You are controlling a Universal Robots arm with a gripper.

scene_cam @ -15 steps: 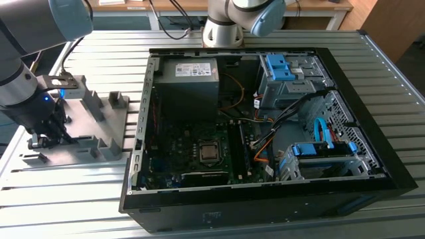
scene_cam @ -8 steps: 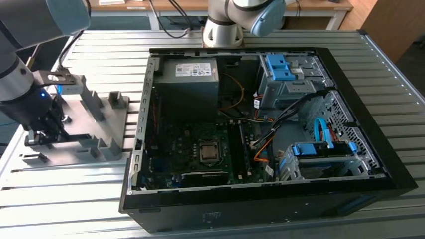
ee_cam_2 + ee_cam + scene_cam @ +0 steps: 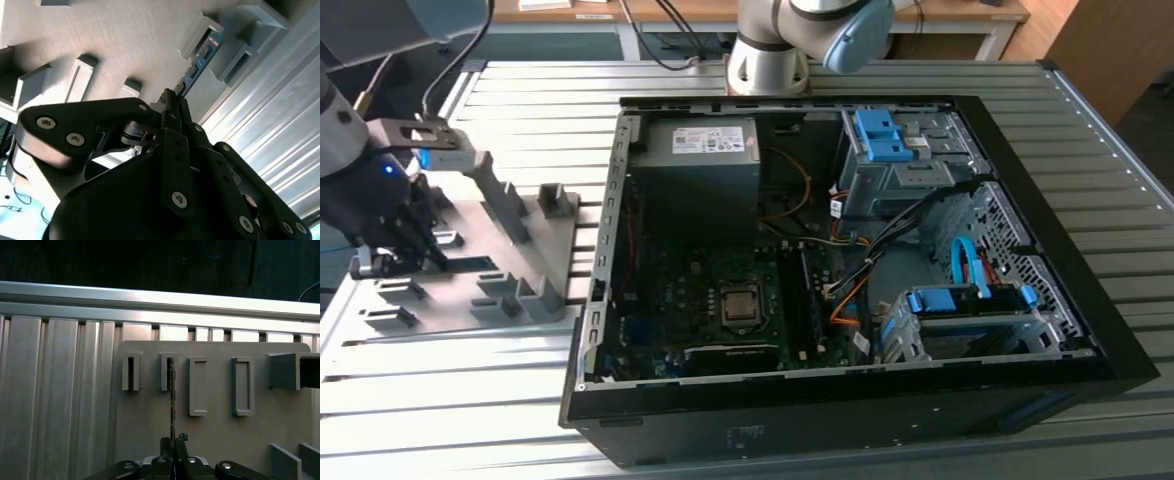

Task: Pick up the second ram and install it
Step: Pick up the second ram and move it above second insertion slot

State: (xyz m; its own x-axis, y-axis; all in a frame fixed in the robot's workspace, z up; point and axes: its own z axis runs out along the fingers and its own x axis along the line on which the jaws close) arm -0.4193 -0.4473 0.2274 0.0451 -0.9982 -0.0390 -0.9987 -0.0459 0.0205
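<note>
Gripping ram [image 3: 200,62] by one end w/ gripper [image 3: 172,100]: jaws pinched almost fully closed, gap no wider than the stick's thickness, fingers [image 3: 175,135] pressed on both faces.

Second wrist view: blue stick w/ dark chips, tilted, far end at a pocket of holder [image 3: 125,45], ribbed table [image 3: 270,125] alongside.

First wrist view: ram [image 3: 172,390] seen edge-on as a thin dark line, running from gripper [image 3: 173,444] to a narrow slot of holder [image 3: 215,435]. Far end at that slot; can't tell if seated in it or clear of it. Another narrow slot on one side, wider pockets on the other. Table [image 3: 60,390] slats past holder's edge.

Exterior view, L to R:
- Gripper [image 3: 394,262] at the exterior view's left, low over holder [image 3: 520,255], black fingers among grey uprights.
- Holder flat on table [image 3: 520,90].
- Well apart from gripper, open case [image 3: 854,425] lying on its side.
- Inside the case: PSU [image 3: 700,165] toward the back, mobo [image 3: 667,310] w/ CPU socket [image 3: 740,305] nearer the front, cables [image 3: 847,285] in the middle.
- Blue-tabbed drive cages [image 3: 881,135] toward the exterior view's right.
- Arm base [image 3: 767,60] on table behind case.
</note>
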